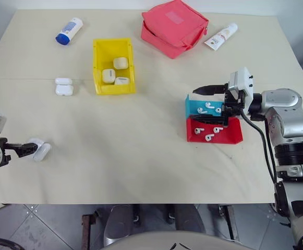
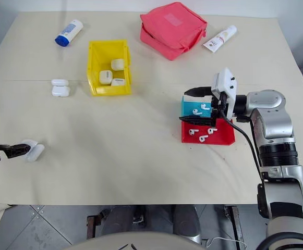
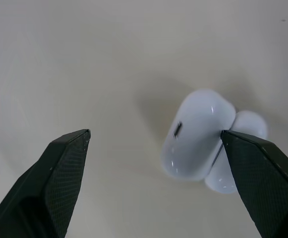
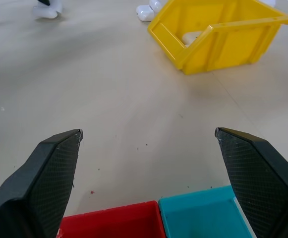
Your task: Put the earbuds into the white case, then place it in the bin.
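Head stereo pair: high, looking forward and down over the whole beige tabletop (image 1: 141, 156). Left wrist camera: very close above the table, looking along its own fingers at an open glossy white rounded case (image 3: 196, 134). Right wrist camera: low, facing across the table toward the bright yellow rectangular plastic bin (image 4: 223, 34) (shared with the head pair).

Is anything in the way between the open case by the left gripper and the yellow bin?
Nothing visible blocks it. The white case lies open at the left gripper, with bare table up to the bin. Another open case sits left of the bin, off a direct line.
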Controlling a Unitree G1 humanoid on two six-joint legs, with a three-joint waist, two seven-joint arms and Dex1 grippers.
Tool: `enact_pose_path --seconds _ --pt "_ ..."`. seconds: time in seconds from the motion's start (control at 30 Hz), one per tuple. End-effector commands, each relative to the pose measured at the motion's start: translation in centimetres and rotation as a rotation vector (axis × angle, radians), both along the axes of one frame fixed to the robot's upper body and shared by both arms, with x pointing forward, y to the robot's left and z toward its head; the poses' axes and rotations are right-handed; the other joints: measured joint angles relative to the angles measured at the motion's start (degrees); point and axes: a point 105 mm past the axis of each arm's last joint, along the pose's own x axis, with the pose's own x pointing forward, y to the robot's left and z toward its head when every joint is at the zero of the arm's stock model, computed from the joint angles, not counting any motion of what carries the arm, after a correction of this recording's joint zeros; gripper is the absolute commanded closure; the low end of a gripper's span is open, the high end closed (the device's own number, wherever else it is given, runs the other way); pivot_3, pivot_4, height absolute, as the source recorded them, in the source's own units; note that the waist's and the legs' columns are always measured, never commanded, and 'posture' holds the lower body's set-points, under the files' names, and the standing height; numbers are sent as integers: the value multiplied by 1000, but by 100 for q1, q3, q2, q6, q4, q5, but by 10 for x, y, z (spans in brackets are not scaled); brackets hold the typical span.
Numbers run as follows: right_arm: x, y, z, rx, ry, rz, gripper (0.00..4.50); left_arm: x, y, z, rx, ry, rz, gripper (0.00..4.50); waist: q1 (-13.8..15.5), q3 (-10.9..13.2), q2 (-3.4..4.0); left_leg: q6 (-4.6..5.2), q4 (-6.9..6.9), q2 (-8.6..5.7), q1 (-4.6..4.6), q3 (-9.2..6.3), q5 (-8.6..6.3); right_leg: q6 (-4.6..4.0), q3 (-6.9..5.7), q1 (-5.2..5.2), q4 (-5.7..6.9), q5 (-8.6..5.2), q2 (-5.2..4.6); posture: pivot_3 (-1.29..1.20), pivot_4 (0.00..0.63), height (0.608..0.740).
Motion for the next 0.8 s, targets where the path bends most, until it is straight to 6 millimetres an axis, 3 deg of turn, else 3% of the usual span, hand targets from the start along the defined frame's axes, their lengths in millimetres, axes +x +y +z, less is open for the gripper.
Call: enact_pose_path --seconds 0.03,0.3,0.43,0.67,0.8 --pt "0 1 11 4 -48 17 0 -8 6 16 22 -57 41 13 2 0 0 0 -1 1 -1 -2 0 0 1 0 -4 0 -2 0 150 740" --pt "2 1 10 1 -48 21 0 -29 8 7 21 -3 57 13 -9 0 0 -4 -4 13 -2 0 -1 0 3 2 -21 0 0 0 150 740" --pt "3 1 9 -4 -44 28 0 -49 9 2 6 49 51 13 -33 0 1 -9 -9 16 -2 3 -4 -1 5 1 -29 0 -3 0 150 740" --pt "4 3 10 -5 -48 30 0 -60 -3 -3 -21 86 -23 13 -12 1 2 -13 -8 21 -2 3 -6 -8 6 2 -31 -3 -4 0 150 740" --pt "4 1 9 -13 -46 32 0 -60 7 -4 6 67 20 13 -8 1 3 -16 -9 22 -2 1 -8 -13 5 1 -30 -6 -5 0 150 740"
